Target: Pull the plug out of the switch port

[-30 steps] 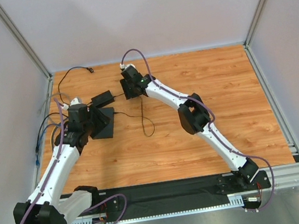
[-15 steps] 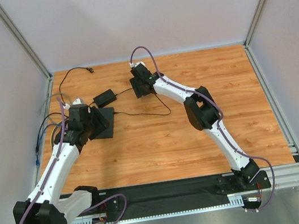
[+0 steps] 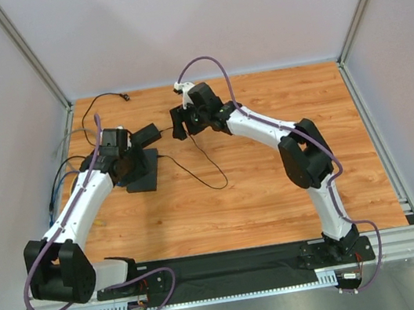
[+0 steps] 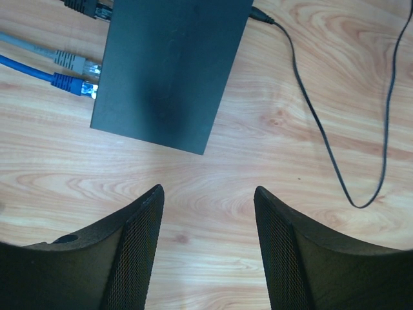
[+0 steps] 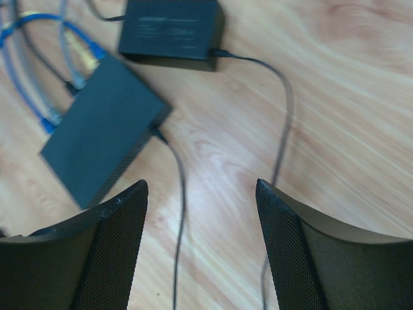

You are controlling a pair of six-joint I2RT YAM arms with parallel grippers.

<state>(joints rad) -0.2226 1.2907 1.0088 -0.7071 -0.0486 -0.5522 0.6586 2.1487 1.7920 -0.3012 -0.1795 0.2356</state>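
The left jaws are standing released and grasping nothing, hovering just short of one corner of the black box (image 4: 168, 64), which is lying flat on the bench (image 4: 213, 174). The right jaws are standing wide apart and empty, hovering above the bench beside the box. The plug (image 5: 158, 134) is sitting in the switch port (image 5: 153, 128) on a narrow edge of the box, with its thin black cable (image 5: 179, 194) trailing away from the box. A blue cable (image 4: 71, 85) and a grey cable (image 4: 71, 62) are entering another edge of the box. The adapter brick (image 5: 171, 32) is lying near the box, apart from it
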